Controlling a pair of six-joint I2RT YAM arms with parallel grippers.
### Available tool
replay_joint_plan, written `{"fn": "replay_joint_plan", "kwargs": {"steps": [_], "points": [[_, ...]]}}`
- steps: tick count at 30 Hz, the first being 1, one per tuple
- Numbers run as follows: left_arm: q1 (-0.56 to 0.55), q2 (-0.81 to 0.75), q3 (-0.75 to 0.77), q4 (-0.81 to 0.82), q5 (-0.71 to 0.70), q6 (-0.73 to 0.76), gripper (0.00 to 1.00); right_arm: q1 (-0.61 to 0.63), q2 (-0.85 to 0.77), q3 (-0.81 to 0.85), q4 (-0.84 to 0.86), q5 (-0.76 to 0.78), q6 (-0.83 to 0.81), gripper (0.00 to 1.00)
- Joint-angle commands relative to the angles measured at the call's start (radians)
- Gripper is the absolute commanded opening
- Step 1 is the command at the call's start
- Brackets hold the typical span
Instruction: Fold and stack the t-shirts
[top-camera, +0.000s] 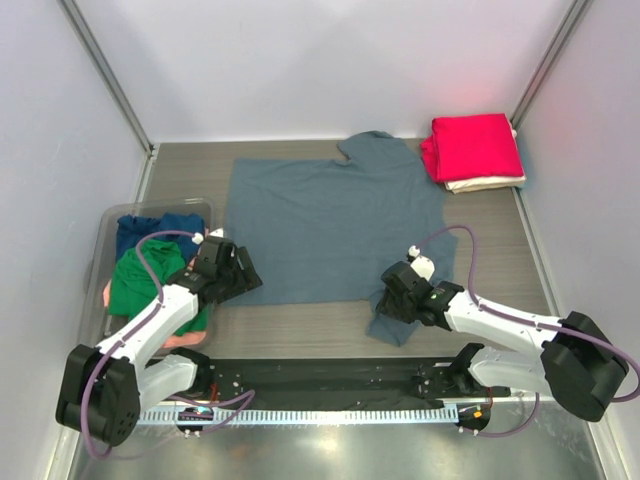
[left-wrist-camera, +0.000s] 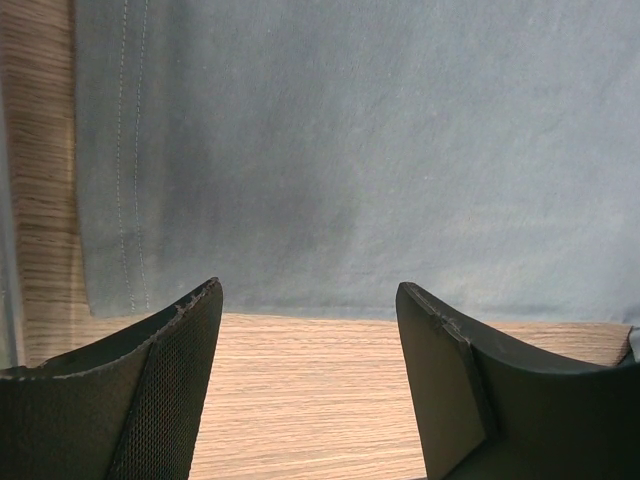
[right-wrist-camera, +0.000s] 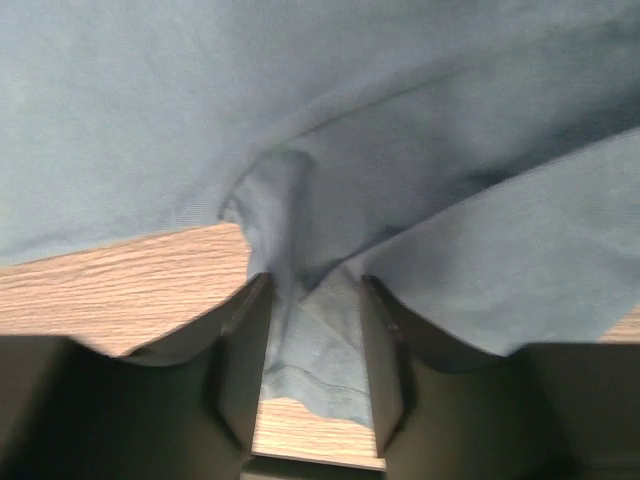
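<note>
Your right claw (right-wrist-camera: 312, 292) is part open over the near sleeve of the one slate shirt (top-camera: 330, 225) spread on the table (top-camera: 300, 325); your left claw (left-wrist-camera: 308, 290) gapes empty at its near-left corner.
Two stacked at far right, red shirt (top-camera: 472, 145) on cream shirt (top-camera: 490, 184); the bin (top-camera: 110, 215) holds three: navy shirt (top-camera: 150, 228), green shirt (top-camera: 140, 280), salmon-pink shirt (top-camera: 180, 338).

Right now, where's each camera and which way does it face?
Top external: above and behind the bases, looking down at the table; left arm and right arm show.
Left wrist: looks forward-down over the grey-blue shirt hem; open left gripper shows.
Right wrist: faces shirt cloth between the right gripper's open fingers.
Shared: all see that shirt.
</note>
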Motion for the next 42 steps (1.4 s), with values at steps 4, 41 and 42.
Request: {"fn": "replay_joint_plan", "kwargs": {"steps": [4,41,42], "points": [[0.002,-0.026,-0.018,0.006,-0.031,0.007,0.72,0.004,-0.055,-0.023,-0.044,0.080,0.033,0.55],[0.002,-0.090,-0.099,0.065,-0.011,-0.015,0.72,0.009,0.172,0.080,-0.124,0.038,-0.105,0.01],[0.003,-0.095,-0.093,0.063,0.001,-0.015,0.72,0.009,0.148,0.080,-0.139,0.041,-0.102,0.01]]}}
